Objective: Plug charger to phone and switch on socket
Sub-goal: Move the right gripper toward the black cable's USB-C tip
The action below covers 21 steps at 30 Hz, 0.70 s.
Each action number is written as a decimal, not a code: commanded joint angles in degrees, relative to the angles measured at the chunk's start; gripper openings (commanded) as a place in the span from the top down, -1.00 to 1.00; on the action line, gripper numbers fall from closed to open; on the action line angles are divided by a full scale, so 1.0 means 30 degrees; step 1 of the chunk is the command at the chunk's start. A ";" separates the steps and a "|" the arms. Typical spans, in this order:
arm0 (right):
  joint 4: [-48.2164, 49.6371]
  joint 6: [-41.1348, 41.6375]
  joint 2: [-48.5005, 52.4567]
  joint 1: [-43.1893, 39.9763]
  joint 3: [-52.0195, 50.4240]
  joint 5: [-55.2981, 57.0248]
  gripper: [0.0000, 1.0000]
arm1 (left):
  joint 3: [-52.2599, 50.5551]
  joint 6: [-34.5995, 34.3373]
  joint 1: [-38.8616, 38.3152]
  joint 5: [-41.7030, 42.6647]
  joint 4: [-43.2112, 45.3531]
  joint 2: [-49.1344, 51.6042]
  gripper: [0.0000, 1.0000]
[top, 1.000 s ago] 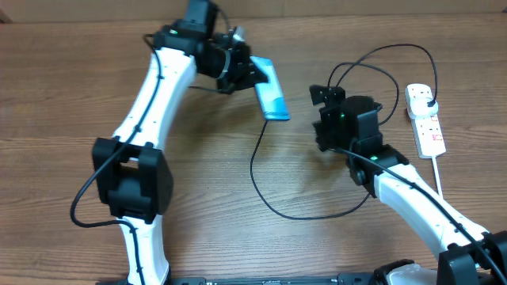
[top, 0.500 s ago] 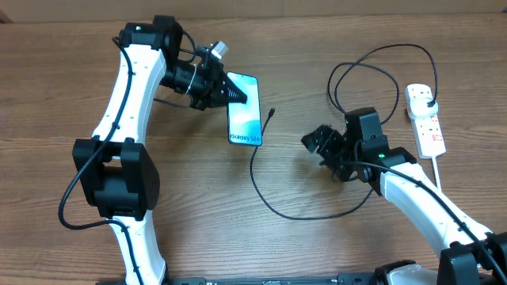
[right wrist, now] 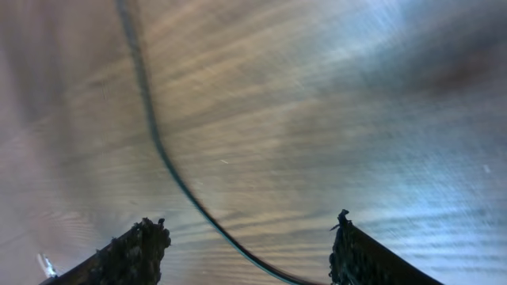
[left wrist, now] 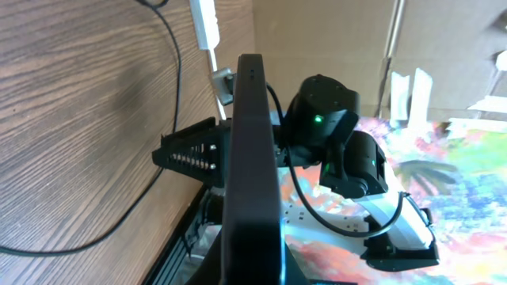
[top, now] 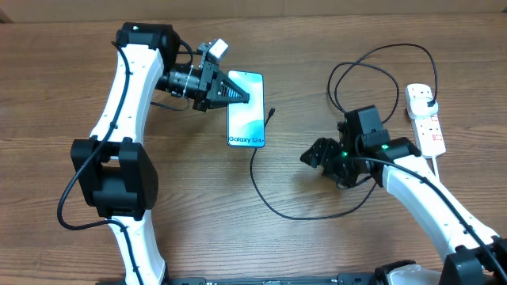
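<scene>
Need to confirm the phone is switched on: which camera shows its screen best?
Overhead: the phone faces up, its lit screen reading Galaxy S24, with the left claw shut on its top end. Left wrist shows only its dark edge. Right wrist shows just the charger cable, no phone.

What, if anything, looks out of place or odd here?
Nothing is spilled, but the right tool's fingertips are ragged. A loose end: the cable sprawls in loops across the table, its tip lying unplugged beside the phone, which the left tool grips.
</scene>
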 commanded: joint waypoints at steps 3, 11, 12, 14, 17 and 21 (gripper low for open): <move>0.0670 -0.0568 -0.0452 -0.0051 0.0736 -0.0306 -0.28 | 0.0364 -0.0226 0.0576 0.1953 -0.0029 -0.0197 0.91; 0.1282 -0.0357 -0.0415 -0.0051 0.1180 -0.0240 -0.17 | 0.0364 -0.1093 0.1421 0.5763 0.0321 -0.0197 0.92; 0.1275 -0.0357 -0.0393 -0.0051 0.1341 -0.0248 -0.16 | 0.0364 -0.1494 0.1559 0.5770 0.0401 -0.0197 0.91; 0.1173 -0.0357 -0.0328 -0.0051 0.1836 -0.0240 -0.13 | 0.0364 -0.1967 0.1923 0.5770 0.0459 -0.0197 0.91; 0.1137 -0.0240 -0.0102 -0.0051 0.2907 -0.0226 -0.07 | 0.0364 -0.2346 0.2514 0.5763 0.0466 -0.0197 0.92; 0.0896 0.0255 0.0911 0.0109 0.4393 -0.0022 0.03 | 0.0364 -0.2361 0.3104 0.5748 0.0525 -0.0197 0.91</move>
